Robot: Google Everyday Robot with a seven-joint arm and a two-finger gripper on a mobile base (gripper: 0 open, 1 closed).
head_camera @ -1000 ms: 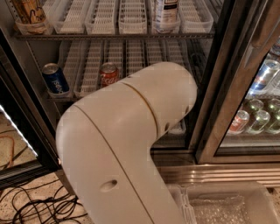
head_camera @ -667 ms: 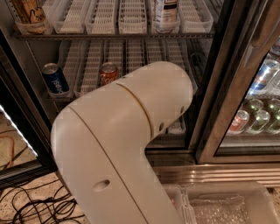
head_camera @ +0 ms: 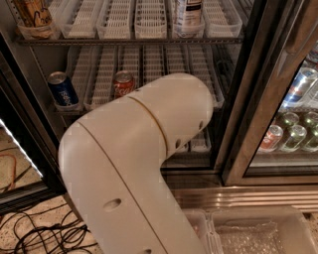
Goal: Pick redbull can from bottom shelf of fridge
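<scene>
The fridge [head_camera: 237, 109] stands open in front of me, with a dark frame and white slotted lane trays. My big white arm [head_camera: 144, 149] reaches into its lower part and fills the middle of the view. My gripper is hidden behind the arm. Only a small piece of the bottom shelf [head_camera: 200, 142] shows to the right of the arm. The redbull can is hidden from view.
A dark-blue Pepsi can [head_camera: 62, 90] and a red soda can [head_camera: 123, 83] stand on the middle rack. A bottle [head_camera: 188, 15] stands on the upper rack. The neighbouring cooler [head_camera: 293, 130] on the right holds several cans. Cables [head_camera: 39, 232] lie on the floor at left, and a clear plastic tray [head_camera: 258, 233] is at the bottom.
My arm has shifted slightly to the left. The cans on the racks have not moved.
</scene>
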